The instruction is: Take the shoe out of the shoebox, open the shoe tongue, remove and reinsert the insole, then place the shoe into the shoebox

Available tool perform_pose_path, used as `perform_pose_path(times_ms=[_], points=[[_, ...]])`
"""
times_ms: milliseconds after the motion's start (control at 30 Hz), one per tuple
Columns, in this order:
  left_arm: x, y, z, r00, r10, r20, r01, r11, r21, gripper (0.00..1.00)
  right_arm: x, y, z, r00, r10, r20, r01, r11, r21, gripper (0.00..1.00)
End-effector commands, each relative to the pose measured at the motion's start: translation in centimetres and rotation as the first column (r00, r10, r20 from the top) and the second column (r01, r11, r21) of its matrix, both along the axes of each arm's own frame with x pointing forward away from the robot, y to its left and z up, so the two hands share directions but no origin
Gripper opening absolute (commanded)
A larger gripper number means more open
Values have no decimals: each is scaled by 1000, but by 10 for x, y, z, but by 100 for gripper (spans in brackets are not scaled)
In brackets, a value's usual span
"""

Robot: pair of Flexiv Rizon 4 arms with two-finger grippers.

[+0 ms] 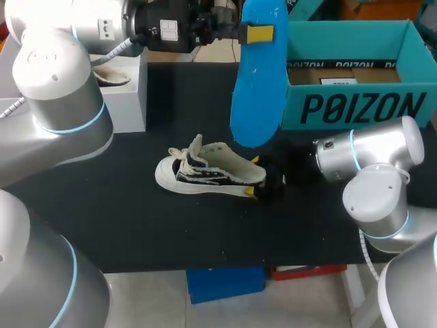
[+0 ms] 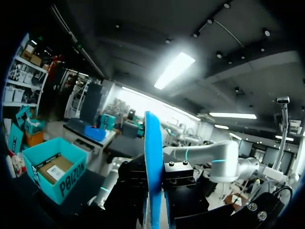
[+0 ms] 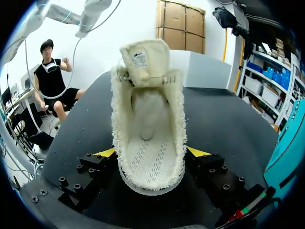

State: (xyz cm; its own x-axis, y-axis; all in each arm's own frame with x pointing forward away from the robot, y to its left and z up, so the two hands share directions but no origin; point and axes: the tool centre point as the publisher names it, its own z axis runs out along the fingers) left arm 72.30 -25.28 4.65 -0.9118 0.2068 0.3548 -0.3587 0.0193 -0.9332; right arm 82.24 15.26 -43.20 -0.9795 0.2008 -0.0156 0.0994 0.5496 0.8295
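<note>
Judging by the layout, over half is done: the shoe (image 1: 205, 172) lies on the counter (image 1: 136, 225), out of the shoebox (image 1: 355, 102), tongue (image 3: 144, 55) open, heel clamped by the right hand (image 1: 254, 178). The left hand (image 1: 258, 33) pinches the insole (image 1: 256, 96) aloft. Reinserting and boxing remain.

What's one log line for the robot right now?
left gripper: holds blue insole aloft | right gripper: shut on shoe heel | shoe: on table, tongue open, no insole | shoebox: open
</note>
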Motion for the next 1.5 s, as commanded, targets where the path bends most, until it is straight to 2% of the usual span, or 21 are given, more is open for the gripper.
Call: perform_pose_path(times_ms=[33, 467, 633, 733, 767, 967, 1167, 1333, 1500], points=[[-9, 0, 16, 1000, 18, -23, -17, 1000, 6, 0, 0, 0, -1, 1000, -1, -2, 1, 1000, -4, 0], [-28, -6, 46, 1000, -14, 2, 15, 999, -47, 0, 0, 0, -1, 1000, -1, -2, 1, 1000, -4, 0], [-29, -7, 50, 1000, -7, 19, 8, 998, -54, 0, 0, 0, -1, 1000, -1, -2, 1, 1000, -4, 2], [-29, -7, 50, 1000, -7, 19, 8, 998, -54, 0, 0, 0, -1, 1000, -1, -2, 1, 1000, -4, 51], [-29, -7, 50, 1000, -7, 19, 8, 998, -54, 0, -1, -1, 0, 1000, -3, -1, 3, 1000, -13, 100], [-29, -7, 50, 1000, -7, 19, 8, 998, -54, 0, 2, -12, 8, 1000, -6, 4, 6, 999, -48, 100], [-29, -7, 50, 1000, -7, 19, 8, 998, -54, 0, 8, -17, 12, 998, 20, -56, -27, 991, -135, 100], [-29, -7, 50, 1000, -7, 19, 8, 998, -54, 0, 15, -15, 13, 992, 43, -119, -71, 969, -238, 100], [-29, -7, 50, 1000, -7, 19, 8, 998, -54, 0, 18, -14, 14, 986, 31, -163, -91, 922, -377, 100]])
